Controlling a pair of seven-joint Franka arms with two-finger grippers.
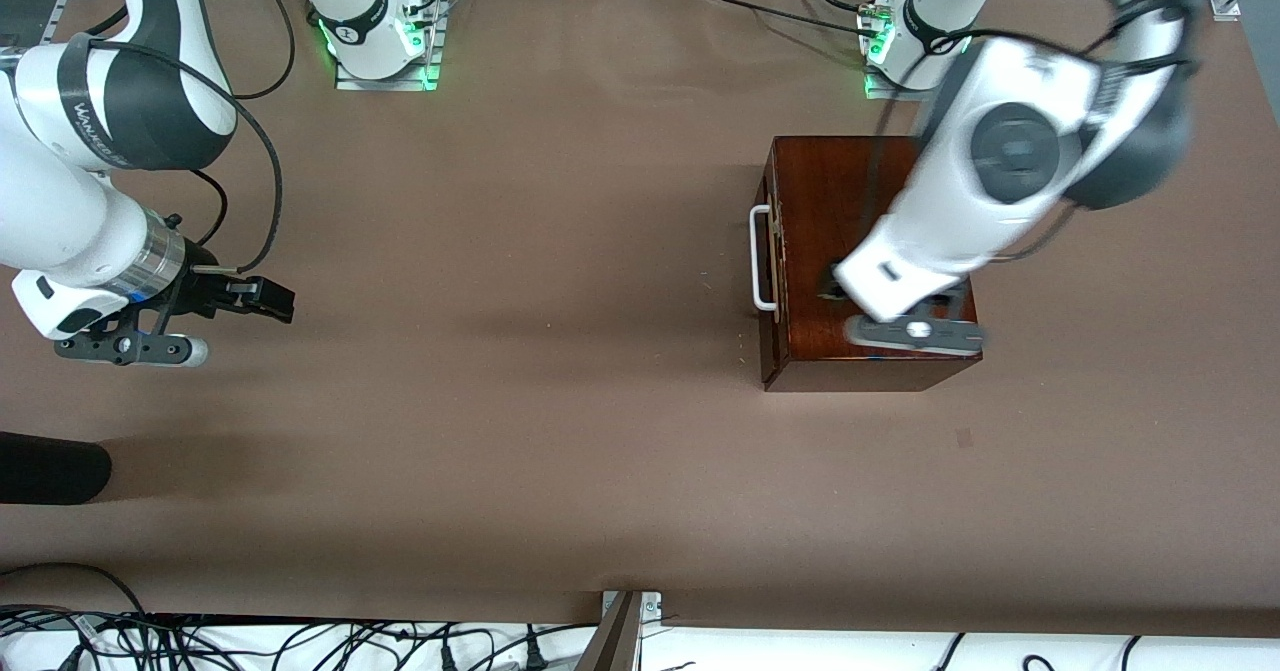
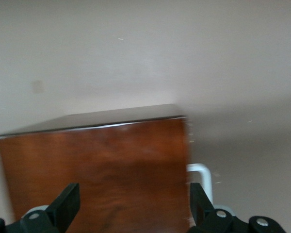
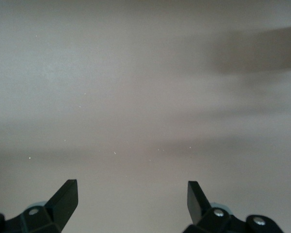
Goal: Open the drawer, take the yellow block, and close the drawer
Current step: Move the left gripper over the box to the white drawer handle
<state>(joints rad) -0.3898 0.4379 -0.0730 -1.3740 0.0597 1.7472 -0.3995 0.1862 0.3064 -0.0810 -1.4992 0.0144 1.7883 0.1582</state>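
1. Drawer [image 1: 775, 256] shut: dark front flush with the box [image 1: 830, 201], white handle [image 1: 760, 256] sticking out from the box face that looks toward the right arm's end of the table.
2. Block not visible in any view; presumably inside the shut drawer, so its place cannot be confirmed.
3. Box standing on the brown table [image 1: 520, 251], toward the left arm's end, glossy lid closed and bare.
4. Left gripper [image 2: 131, 206] hanging over the box top, spread wide with nothing between the fingers; in the left wrist view the handle [image 2: 203, 177] showing just past the box edge, beside 1 finger.
5. Right gripper [image 3: 131, 199] high over bare table, well apart from the box toward the right arm's end, spread wide and empty; waiting.
6. Judged step: the first of 3, opening the drawer, with the approach under way and no contact with the handle yet.
7. Judged next move: bringing the left gripper off the box top and down in front of the drawer face, fingers astride the handle bar, closing on it, then pulling straight away from the box.
8. Likely care needed: keeping the pull level so the box does not slide or tip with the drawer.
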